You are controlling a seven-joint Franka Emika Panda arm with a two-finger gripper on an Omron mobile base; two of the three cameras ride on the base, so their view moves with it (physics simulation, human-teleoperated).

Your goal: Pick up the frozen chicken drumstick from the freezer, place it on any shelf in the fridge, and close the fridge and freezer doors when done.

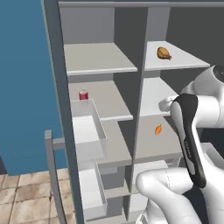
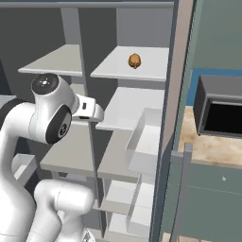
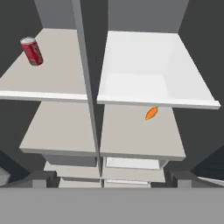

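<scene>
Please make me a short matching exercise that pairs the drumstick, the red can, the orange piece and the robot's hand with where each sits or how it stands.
Things:
1. chicken drumstick
2. red can
3. orange carrot-like piece
4. hand

Places or states:
A. third shelf down of the right column, seen from the left base view
B. open, holding nothing
C. top shelf of the right column
D. second shelf of the left column, next to the open door

Pairs: 1-C, 2-D, 3-A, 4-B
</scene>
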